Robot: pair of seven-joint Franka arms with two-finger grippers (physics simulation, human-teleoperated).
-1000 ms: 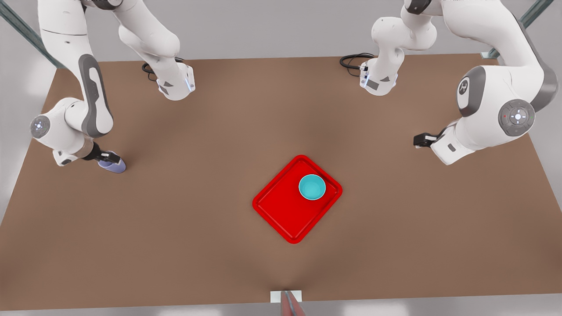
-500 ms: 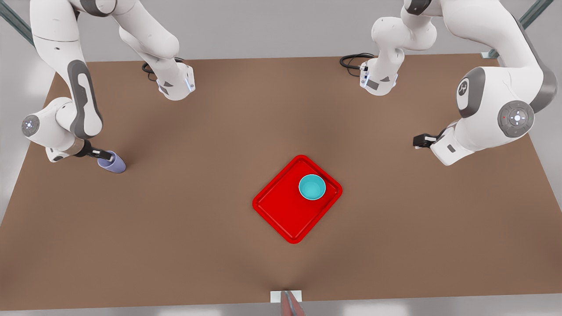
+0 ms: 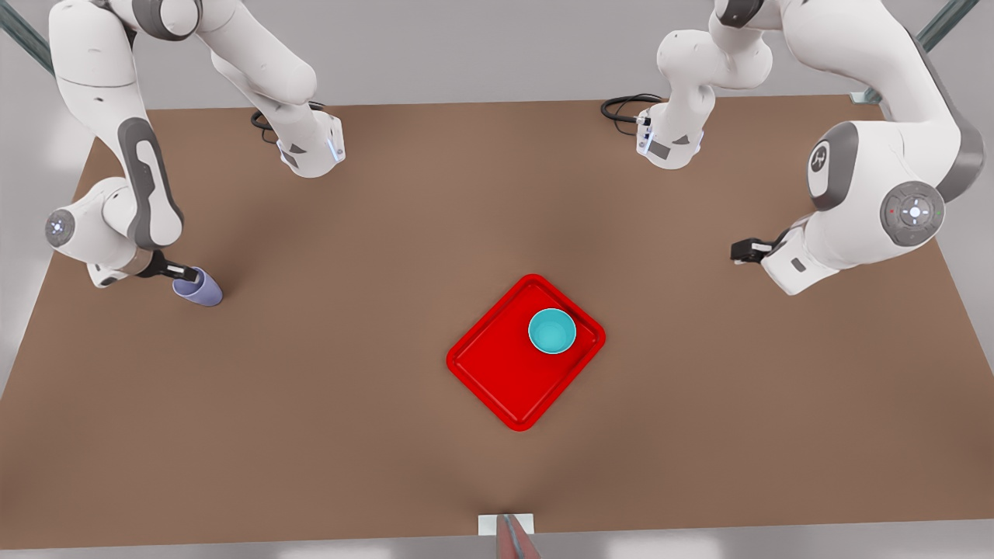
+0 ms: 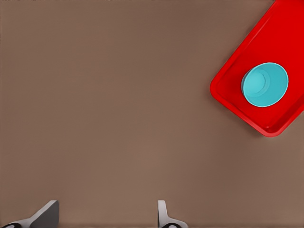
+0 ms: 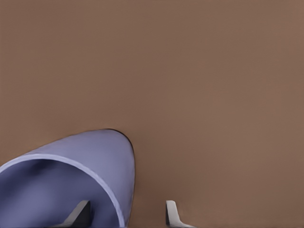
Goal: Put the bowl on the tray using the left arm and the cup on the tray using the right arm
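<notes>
Cup point(image 3: 199, 289), smooth lavender and tapered, stands at the table's point(image 3: 349, 435) nine o'clock. The right gripper point(image 3: 180, 273) has shifted slightly since a second ago; its fingers straddle the cup's wall, apparently not yet closed. Glossy teal bowl point(image 3: 552, 331) sits on the red tray point(image 3: 497, 380), centre. The left gripper point(image 3: 742, 249) waits at three o'clock, fingers spread, empty.

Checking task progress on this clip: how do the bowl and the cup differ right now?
The teal bowl sits on the red tray; the lavender cup is on the table, far toward the front view's left. The bowl is free, the open left gripper away from it; the right gripper straddles the cup's rim, one finger inside. The bowl is wider and shallower. Both are handleless.
</notes>
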